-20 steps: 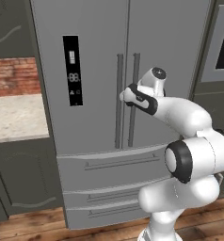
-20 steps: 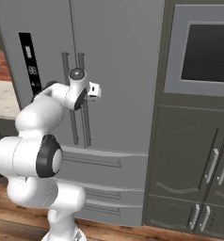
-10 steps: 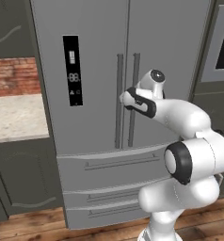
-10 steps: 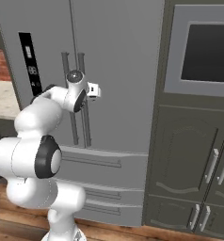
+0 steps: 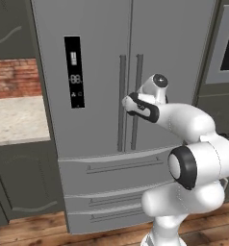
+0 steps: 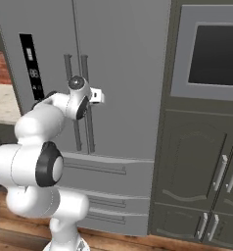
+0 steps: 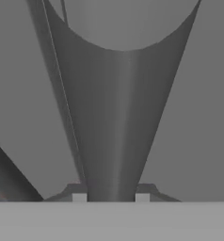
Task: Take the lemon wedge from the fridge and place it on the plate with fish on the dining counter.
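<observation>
Hand view, centre: gripper [image 7: 111, 197] pinching a vertical bar handle [image 7: 116, 122] of the closed fridge [image 5: 111, 72], lemon wedge presumably inside; door-opening step, next move calls for pulling outward.

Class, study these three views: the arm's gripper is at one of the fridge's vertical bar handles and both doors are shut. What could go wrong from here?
1. In the hand view the fingertips flank the handle only at their very tips, so the gripper may slip off when pulling.
2. The two bar handles sit close together on the fridge; the hand could knock the neighbouring handle.
3. The arm stands close to the doors, so an opening door may strike it.
</observation>
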Robot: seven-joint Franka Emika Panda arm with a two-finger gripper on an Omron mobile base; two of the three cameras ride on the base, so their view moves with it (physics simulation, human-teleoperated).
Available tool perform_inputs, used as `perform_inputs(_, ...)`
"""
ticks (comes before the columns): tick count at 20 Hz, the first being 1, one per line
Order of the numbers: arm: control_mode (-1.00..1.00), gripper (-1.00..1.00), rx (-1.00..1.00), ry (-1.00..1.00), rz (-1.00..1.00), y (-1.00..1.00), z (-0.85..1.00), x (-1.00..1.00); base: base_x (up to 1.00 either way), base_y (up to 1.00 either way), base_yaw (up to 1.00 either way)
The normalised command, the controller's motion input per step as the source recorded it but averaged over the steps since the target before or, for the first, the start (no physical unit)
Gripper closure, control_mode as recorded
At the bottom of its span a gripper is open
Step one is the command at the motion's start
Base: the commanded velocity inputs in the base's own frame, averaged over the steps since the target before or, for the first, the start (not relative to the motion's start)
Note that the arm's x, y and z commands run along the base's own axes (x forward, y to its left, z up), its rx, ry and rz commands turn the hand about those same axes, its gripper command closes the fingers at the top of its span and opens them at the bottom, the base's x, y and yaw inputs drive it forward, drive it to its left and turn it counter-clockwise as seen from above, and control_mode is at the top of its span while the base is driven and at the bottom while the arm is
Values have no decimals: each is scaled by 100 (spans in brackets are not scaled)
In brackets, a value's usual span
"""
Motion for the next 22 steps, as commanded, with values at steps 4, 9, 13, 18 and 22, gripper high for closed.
perform_inputs(4, -100, 100, 0, 0, -6, -1, 0, -80, 0, 0, 0)
perform_inputs(9, -100, 100, 0, -6, -18, -13, 0, -100, 0, 0, 0)
perform_inputs(13, -100, 100, 0, -17, -18, -51, 0, -100, 0, 0, 0)
perform_inputs(18, -100, 100, 1, -18, -15, -87, 0, -100, 0, 0, 0)
perform_inputs(22, -100, 100, 6, -16, -24, -61, 36, -100, 0, 0, 0)
